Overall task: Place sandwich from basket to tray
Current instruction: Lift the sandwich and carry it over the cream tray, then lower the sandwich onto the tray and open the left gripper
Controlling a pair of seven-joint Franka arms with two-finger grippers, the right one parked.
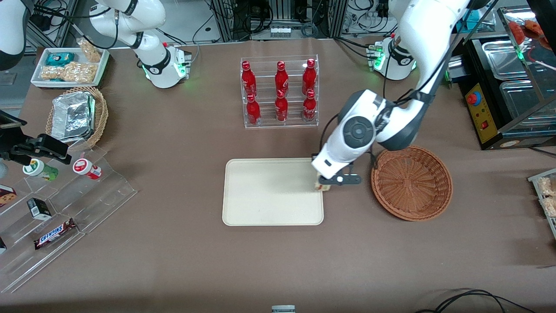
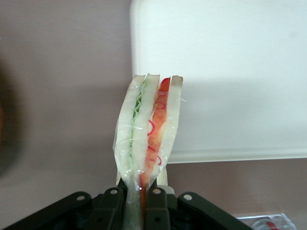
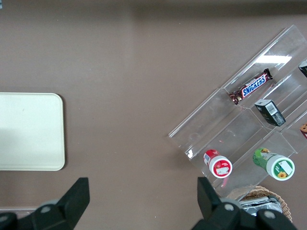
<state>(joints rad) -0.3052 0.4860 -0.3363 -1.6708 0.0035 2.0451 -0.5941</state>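
**Sandwich in transit at tray edge**

The gripper [image 2: 135, 201] has its jaws clamped on the sandwich [image 2: 148, 129], gripped narrow-end so the wedge hangs clear. It sits over the tray [image 1: 269, 195] rim nearest the basket [image 1: 412, 182], which now lies empty. The tray surface is bare; ample room remains inward, away from the rim.

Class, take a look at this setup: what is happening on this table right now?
The working arm's gripper holds the wrapped sandwich, its jaws shut on one end. It hangs over the edge of the cream tray on the side nearest the reddish-brown basket, which now has nothing in it. The sandwich is out of the basket but not yet set down on the tray.
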